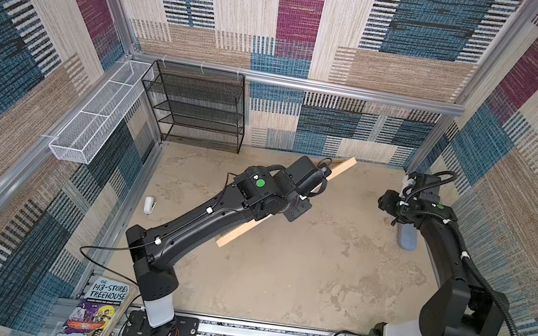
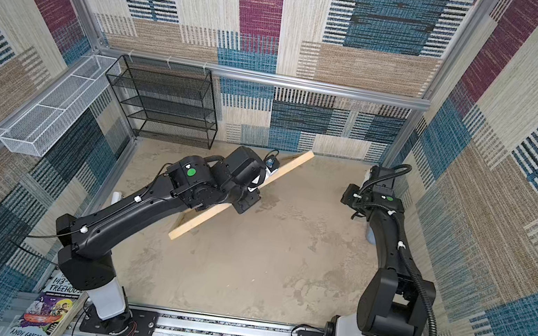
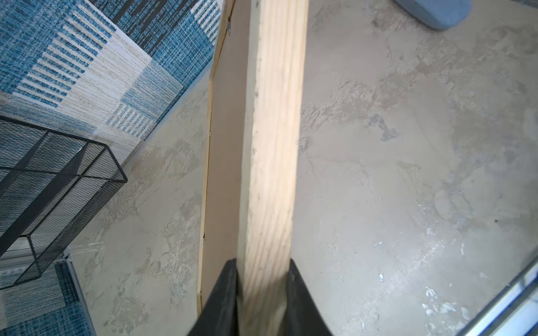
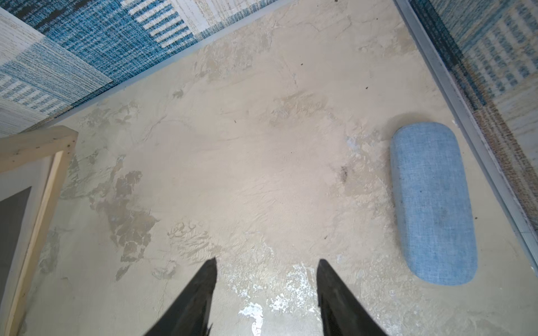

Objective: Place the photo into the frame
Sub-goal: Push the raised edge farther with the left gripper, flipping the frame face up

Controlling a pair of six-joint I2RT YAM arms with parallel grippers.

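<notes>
Wood frame (image 3: pixel 273 145) | rail pinched in left hand (image 3: pixel 263 269) | right hand (image 4: pixel 267 261) apart

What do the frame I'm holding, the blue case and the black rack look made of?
The frame looks like pale, bare wood: straight grain and dark specks show on the rail clamped in the left gripper. The blue case has a matte woven fabric cover, likely over a stiff shell. The black rack is fine metal mesh on thin bars, probably painted matte.

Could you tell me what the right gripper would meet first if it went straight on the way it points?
Probably the bare table, though depth is unclear: the right gripper, fingers open, aims between the frame and the blue case.
</notes>
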